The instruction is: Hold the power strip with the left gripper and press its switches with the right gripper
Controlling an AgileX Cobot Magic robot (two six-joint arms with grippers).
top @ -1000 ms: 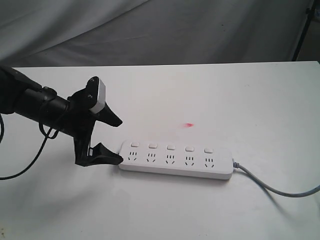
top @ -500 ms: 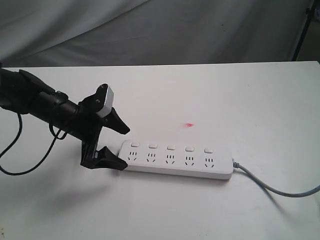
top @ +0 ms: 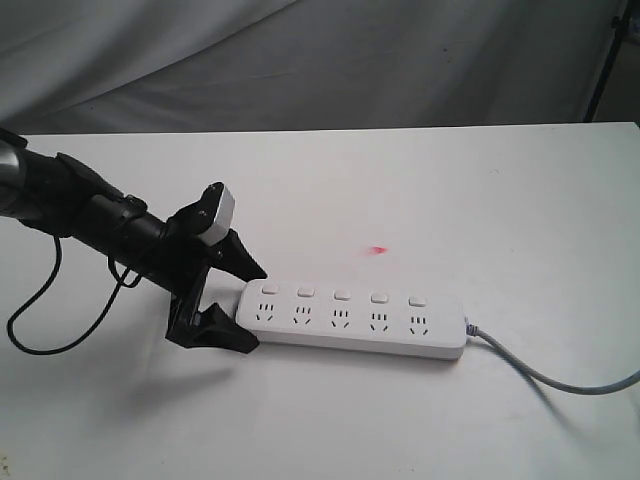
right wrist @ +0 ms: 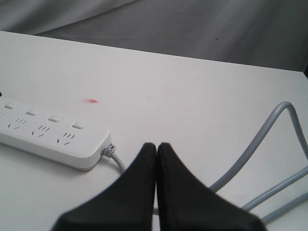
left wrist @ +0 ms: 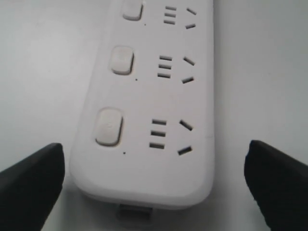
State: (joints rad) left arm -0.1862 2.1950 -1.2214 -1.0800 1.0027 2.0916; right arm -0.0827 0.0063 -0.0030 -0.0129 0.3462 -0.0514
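The grey cord curves off the near right of the white table; it looks rubbery and springy enough to tug on whatever it feeds. It runs into the right end of the power strip, which lies flat across the near middle of the table. The strip is a long bar of smooth, hard white plastic with rounded corners, five outlets and a raised oblong switch above each. It is probably light and stiff, and likely to skate on the slick tabletop when pressed. The best hold seems to be across its width at the left end, on the side walls, clear of the first switch. The left gripper is there, its black pointed fingers spread wide either side of that end, not touching. The right gripper, off the strip's right end, has its fingers pressed together on nothing. Farther back are a small red mark, then creased grey cloth.
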